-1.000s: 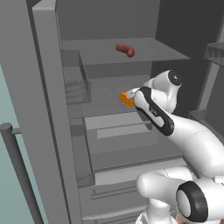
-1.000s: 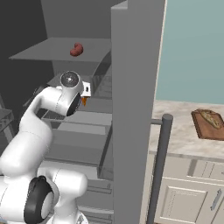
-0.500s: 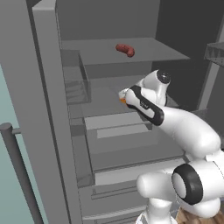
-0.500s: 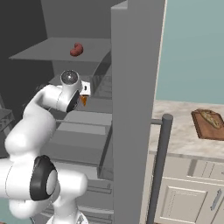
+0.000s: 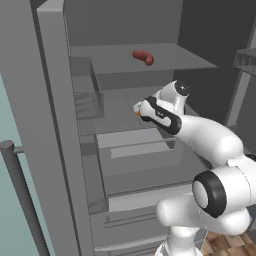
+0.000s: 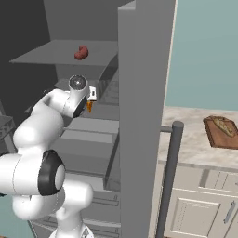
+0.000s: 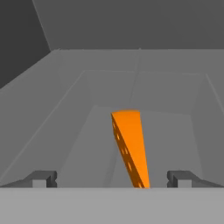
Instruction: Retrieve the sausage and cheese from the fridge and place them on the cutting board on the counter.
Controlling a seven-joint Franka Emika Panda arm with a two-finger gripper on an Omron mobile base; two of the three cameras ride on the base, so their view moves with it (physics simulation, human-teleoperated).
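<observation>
My arm is glossy white, built from fat rounded links that swell like bulbs. Where the links meet I see dark rings: a broad black band circles the big joint low on the arm, with a pale grey cap set in its middle. A second black band wraps the slimmer forearm near the wrist, and a small dark round cap sits on top there. The claw [image 7: 112, 178] has two small dark grey square-ended finger tips.
</observation>
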